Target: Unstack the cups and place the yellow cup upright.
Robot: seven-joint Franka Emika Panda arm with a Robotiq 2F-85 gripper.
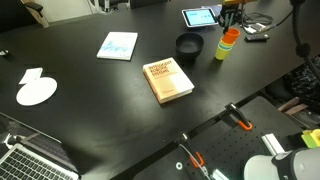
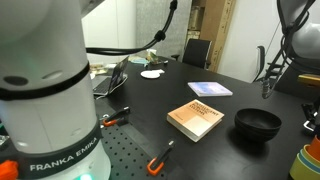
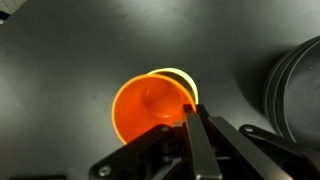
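The cups [image 1: 228,43] stood nested toward the bench [image 1: 90,115] corner where the tablet [image 1: 200,16] lay, just beside the black bowl [image 1: 189,46]. In the wrist view the orange cup [image 3: 150,108] sat topmost, mouth up. The yellow cup [image 3: 178,74] showed only as a rim under it. The fingers [image 3: 203,130] were pressed together, seemingly gripping the orange cup's rim. Lowered like that, they could topple the stack. Tightly nested cups might also lift together, then drop and roll toward the edge.
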